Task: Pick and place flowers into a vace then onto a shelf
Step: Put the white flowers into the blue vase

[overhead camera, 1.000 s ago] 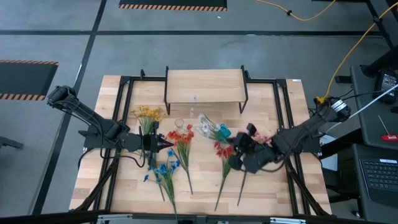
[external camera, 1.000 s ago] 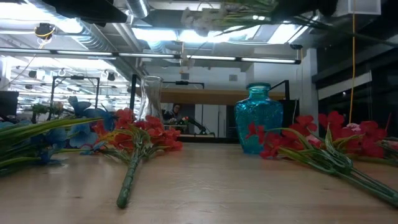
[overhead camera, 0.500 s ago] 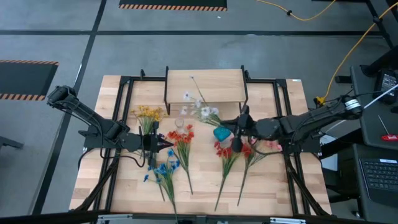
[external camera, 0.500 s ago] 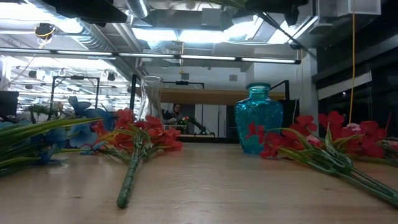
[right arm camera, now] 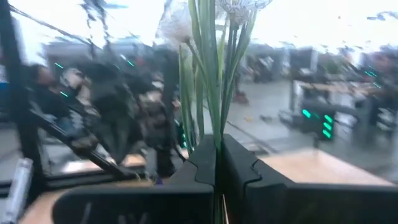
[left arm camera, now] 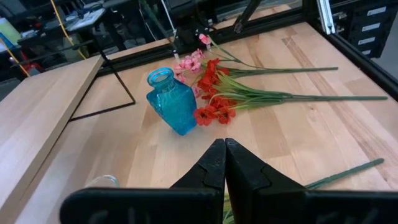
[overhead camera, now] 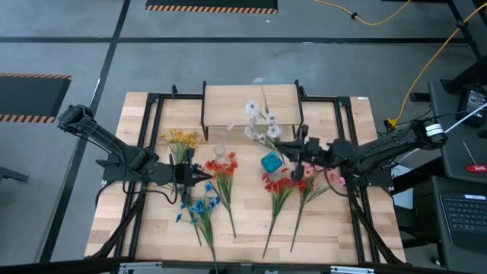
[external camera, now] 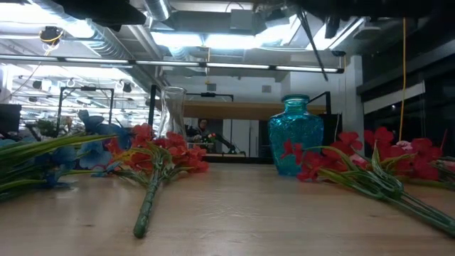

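My right gripper (overhead camera: pixel 291 146) is shut on a white-blossomed flower spray (overhead camera: pixel 259 122), raised above the table between the blue vase (overhead camera: pixel 270 162) and the shelf (overhead camera: pixel 251 105). The blossoms reach over the shelf's near edge. In the low view a thin stem (external camera: pixel 313 44) slants down above the blue vase (external camera: pixel 295 135). My left gripper (overhead camera: pixel 207 176) hovers shut and holds nothing, near the red flowers (overhead camera: pixel 222 166) and a clear glass vase (overhead camera: pixel 220 151). Yellow (overhead camera: pixel 181 139), blue (overhead camera: pixel 199 207), red (overhead camera: pixel 275 186) and pink (overhead camera: pixel 329 175) flowers lie flat on the table. My right gripper pinches the white spray's bundle of green stems (right arm camera: pixel 210 127) between its two fingers, below the blossoms (right arm camera: pixel 241 5). The fingers come from the table's right, tipped a little upward. The spray is lifted clear, its blossoms up past the fingertips and its stem trailing below.
The shelf stands on thin black legs (left arm camera: pixel 118 81) at the table's far middle. Black frame rails (overhead camera: pixel 148 129) run along both sides of the table. The blue vase (left arm camera: pixel 171 99) stands upright beside the red flowers (left arm camera: pixel 214 93).
My right gripper has swung toward the far edge and tipped from pointing down to slightly upward, staying shut on the white spray. The spray's blossoms have swept from beside the blue vase up and over the shelf's near edge.
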Controlling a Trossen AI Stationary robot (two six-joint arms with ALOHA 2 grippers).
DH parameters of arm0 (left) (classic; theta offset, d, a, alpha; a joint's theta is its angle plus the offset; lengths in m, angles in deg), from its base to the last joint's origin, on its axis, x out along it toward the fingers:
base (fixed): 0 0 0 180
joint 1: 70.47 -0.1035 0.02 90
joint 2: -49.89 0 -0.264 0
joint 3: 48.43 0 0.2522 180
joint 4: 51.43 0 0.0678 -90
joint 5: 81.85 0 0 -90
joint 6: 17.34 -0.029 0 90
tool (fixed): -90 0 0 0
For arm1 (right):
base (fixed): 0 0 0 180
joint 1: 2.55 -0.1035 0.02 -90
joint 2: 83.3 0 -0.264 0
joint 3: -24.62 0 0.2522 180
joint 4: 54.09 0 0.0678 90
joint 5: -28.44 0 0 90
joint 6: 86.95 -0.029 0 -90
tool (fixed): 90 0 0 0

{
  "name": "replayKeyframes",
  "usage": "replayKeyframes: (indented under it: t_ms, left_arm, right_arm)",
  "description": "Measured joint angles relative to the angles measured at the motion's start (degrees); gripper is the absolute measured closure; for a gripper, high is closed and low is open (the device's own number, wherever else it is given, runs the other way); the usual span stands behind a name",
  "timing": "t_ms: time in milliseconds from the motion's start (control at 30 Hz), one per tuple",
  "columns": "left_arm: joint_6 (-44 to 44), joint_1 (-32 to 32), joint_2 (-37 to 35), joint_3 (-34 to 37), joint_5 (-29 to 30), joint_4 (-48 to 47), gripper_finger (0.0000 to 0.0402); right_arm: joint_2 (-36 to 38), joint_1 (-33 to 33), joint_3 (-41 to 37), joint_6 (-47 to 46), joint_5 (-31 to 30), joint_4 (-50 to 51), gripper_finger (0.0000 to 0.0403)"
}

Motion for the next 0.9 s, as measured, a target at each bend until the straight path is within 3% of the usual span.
replayKeyframes:
  t_ms: [133, 567, 900]
  left_arm:
    - [-0.4, 0.0, 0.0, 0.0, 0.0, 0.2, 0.0398]
    - [0.0, 0.0, 0.0, 0.0, 0.0, 0.6, 0.0398]
    - [3.0, 0.0, 0.0, 0.0, 0.0, 0.6, 0.0398]
  right_arm:
    - [-1.2, 1.6, 0.0, 1.3, 4.8, -5.9, 0.0399]
    - [-12.4, 6.1, 0.0, 4.1, 4.9, -18.1, 0.0399]
    - [-16.2, 6.3, 0.0, 5.2, 4.5, -18.7, 0.0399]
